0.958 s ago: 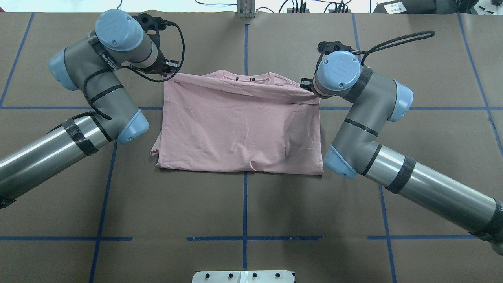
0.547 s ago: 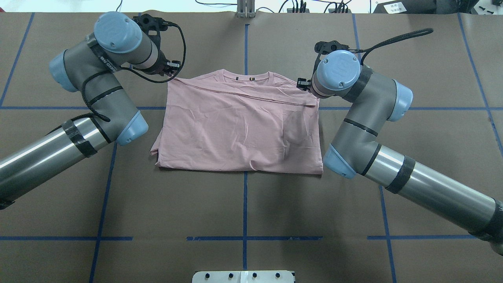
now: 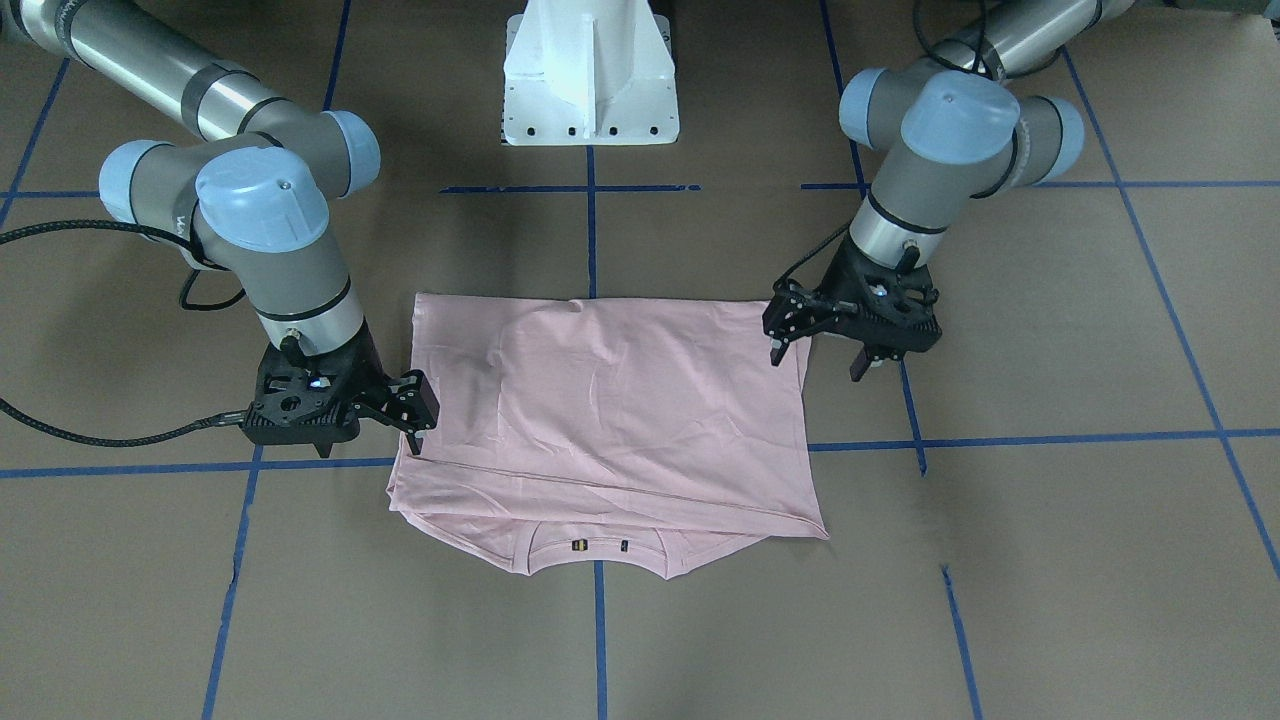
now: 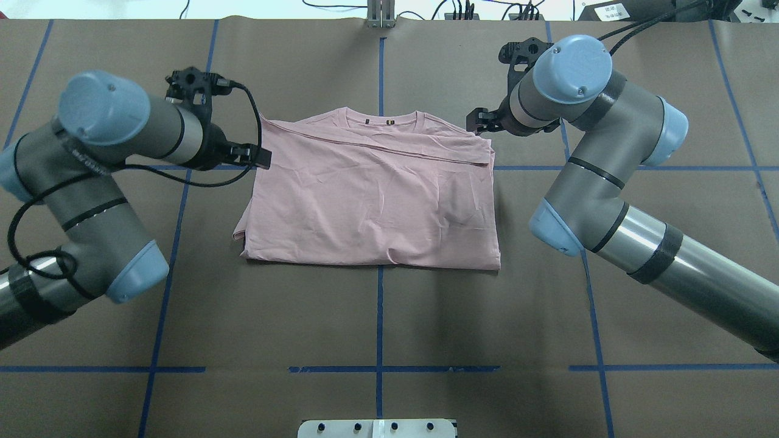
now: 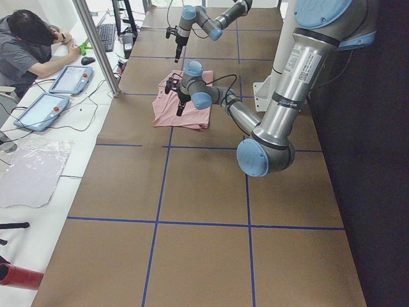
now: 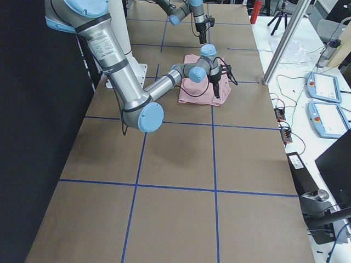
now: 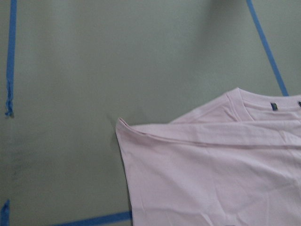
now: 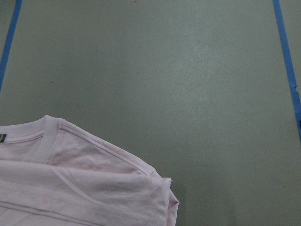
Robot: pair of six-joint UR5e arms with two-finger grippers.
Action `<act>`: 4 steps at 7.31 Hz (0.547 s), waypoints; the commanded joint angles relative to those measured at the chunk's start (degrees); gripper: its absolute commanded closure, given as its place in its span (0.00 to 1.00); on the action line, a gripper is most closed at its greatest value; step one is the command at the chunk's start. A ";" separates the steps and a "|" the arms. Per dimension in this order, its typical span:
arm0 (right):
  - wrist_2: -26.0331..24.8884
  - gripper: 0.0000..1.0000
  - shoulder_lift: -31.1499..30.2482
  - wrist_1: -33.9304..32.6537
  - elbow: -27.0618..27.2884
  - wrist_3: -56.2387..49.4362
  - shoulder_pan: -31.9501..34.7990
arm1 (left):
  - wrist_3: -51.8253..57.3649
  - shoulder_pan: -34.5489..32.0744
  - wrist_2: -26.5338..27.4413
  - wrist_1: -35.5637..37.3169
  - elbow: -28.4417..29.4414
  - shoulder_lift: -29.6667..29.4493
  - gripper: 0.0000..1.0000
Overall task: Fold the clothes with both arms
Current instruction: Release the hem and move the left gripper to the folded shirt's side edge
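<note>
The pale pink T-shirt [image 4: 371, 201] lies folded in half on the table, hem edge laid just below the collar [image 4: 382, 118]. Its print is hidden. It also shows in the front view [image 3: 610, 420] and in both wrist views [image 7: 216, 174] [image 8: 80, 193]. My left gripper [image 4: 246, 153] hovers at the shirt's left edge, open and empty; in the front view [image 3: 817, 360] it is on the right. My right gripper [image 4: 487, 118] hovers by the shirt's far right corner, open and empty; in the front view [image 3: 368, 440] it is on the left.
The brown table cover [image 4: 377, 316] is marked with blue tape lines. The white pedestal base [image 3: 590, 80] stands at the robot's side. An operator [image 5: 29, 45] sits at a side bench with tablets and cables.
Both grippers let go of the folded edge, which now lies flat near the collar. The left arm drew back toward the white pedestal; the right gripper rose and moved slightly away.
</note>
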 commanded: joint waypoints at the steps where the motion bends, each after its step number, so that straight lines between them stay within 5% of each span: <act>1: 0.16 0.00 -0.21 0.04 0.60 -0.33 0.15 | -8.72 7.94 5.39 -0.46 -3.21 4.81 0.13; 4: -0.01 0.00 -0.21 0.04 1.21 0.37 0.15 | -9.98 10.87 6.57 -0.37 -1.63 6.05 0.14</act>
